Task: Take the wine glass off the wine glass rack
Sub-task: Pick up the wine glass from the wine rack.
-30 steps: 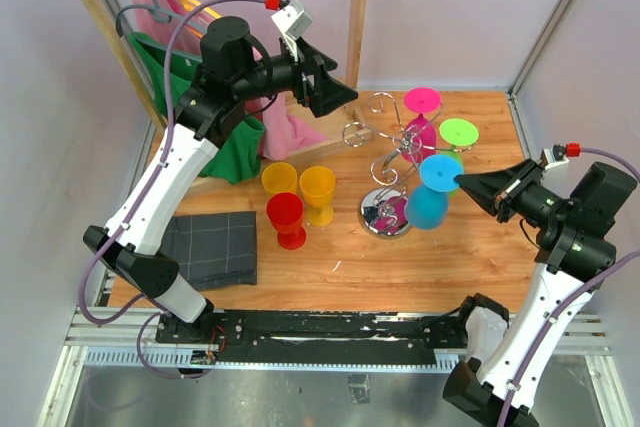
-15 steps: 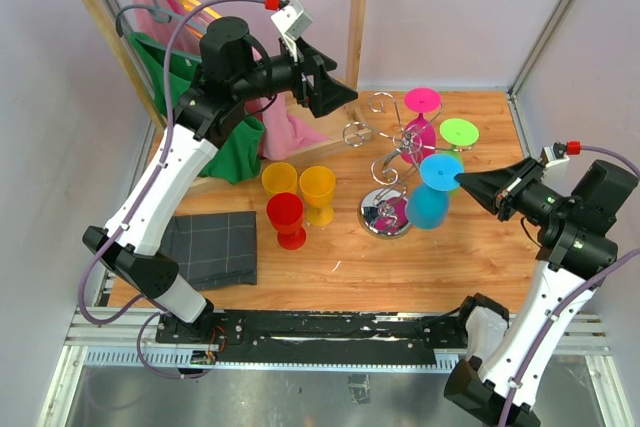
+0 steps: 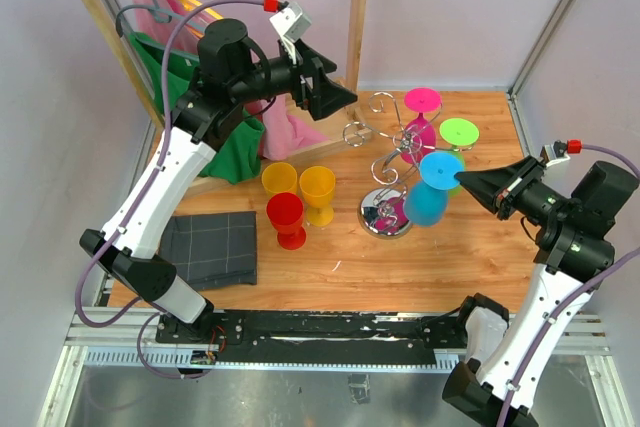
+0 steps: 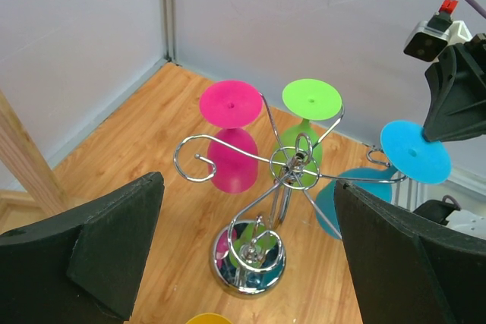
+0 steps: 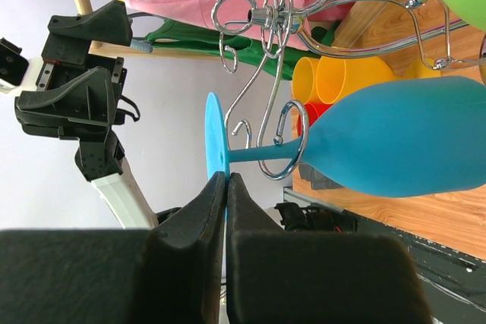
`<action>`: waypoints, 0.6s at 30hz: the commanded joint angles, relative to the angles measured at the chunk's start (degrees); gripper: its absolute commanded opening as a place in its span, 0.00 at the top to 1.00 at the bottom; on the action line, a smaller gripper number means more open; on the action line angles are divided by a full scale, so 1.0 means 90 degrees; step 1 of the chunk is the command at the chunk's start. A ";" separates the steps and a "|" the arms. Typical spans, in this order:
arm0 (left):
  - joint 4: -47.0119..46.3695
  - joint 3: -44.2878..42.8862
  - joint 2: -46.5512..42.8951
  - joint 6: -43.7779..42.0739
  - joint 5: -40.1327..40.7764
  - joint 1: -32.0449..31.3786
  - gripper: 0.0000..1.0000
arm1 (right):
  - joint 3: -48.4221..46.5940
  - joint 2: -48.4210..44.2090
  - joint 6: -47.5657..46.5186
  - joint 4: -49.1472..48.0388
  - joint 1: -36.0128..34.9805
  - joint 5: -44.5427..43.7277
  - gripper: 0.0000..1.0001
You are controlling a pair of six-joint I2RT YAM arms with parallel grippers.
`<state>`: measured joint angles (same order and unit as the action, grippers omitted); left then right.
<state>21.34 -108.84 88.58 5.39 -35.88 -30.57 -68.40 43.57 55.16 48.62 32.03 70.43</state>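
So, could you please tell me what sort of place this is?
Probably a robot test cell, not a home: left arm and right arm bolted at the table edge, plain panel walls, staged wine glass rack and blue wine glass.

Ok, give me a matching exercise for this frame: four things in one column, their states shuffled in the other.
Things:
1. blue wine glass
2. red glass
3. left gripper
4. grey cloth

States:
A. lying flat on the table
B. jaws wide open
C. hanging upside down on the wine glass rack
D. standing on the table

Pairs: 1-C, 2-D, 3-B, 4-A
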 commanded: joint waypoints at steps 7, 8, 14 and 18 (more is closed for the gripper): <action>-0.0057 -0.0056 -0.0125 -0.0040 -0.0057 -0.0099 0.01 | 0.0209 -0.0071 0.0445 -0.0738 0.0107 0.0141 0.99; -0.0058 -0.0055 -0.0126 -0.0047 -0.0057 -0.0100 0.01 | 0.0250 -0.0080 0.0507 -0.0829 0.0105 0.0147 0.99; -0.0058 -0.0071 -0.0135 -0.0068 -0.0047 -0.0109 0.01 | 0.0475 -0.0121 0.0816 -0.1279 0.0103 0.0153 0.99; -0.0058 -0.0075 -0.0137 -0.0047 -0.0047 -0.0119 0.01 | 0.0606 -0.0170 0.0933 -0.1426 0.0093 0.0112 0.99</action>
<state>21.32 -108.84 88.58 5.34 -35.88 -31.31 -63.94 42.94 61.58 40.07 32.01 71.50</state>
